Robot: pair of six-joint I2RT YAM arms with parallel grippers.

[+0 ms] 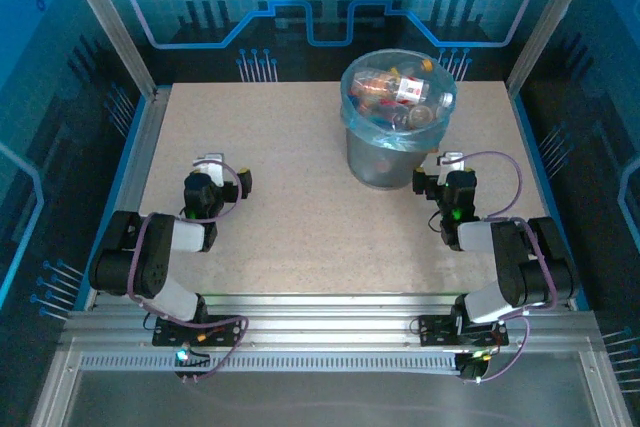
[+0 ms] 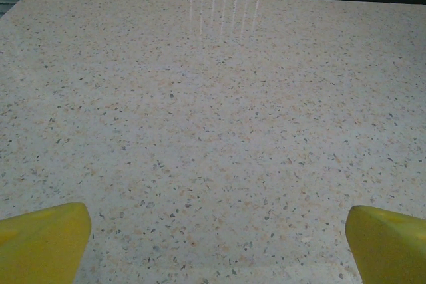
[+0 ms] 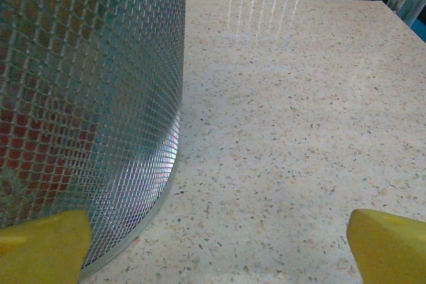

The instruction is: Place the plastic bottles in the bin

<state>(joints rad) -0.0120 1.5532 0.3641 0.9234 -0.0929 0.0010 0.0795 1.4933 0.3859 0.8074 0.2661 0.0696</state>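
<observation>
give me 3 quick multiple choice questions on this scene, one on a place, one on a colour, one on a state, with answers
1. Where are the plastic bottles?
A) scattered on the table
B) piled in the bin
C) held by the arms

2. What colour is the bag lining the bin?
A) light blue
B) black
C) yellow

3. How do the right arm's jaws stand?
A) shut on a bottle
B) open and empty
C) clamped on the bin's rim

Answers:
1 B: the top view shows them heaped inside the rim.
2 A: the bag folded over the rim is pale blue.
3 B: the right wrist view shows the yellow fingertips wide apart, gripping nothing, beside the bin's mesh wall.
</observation>
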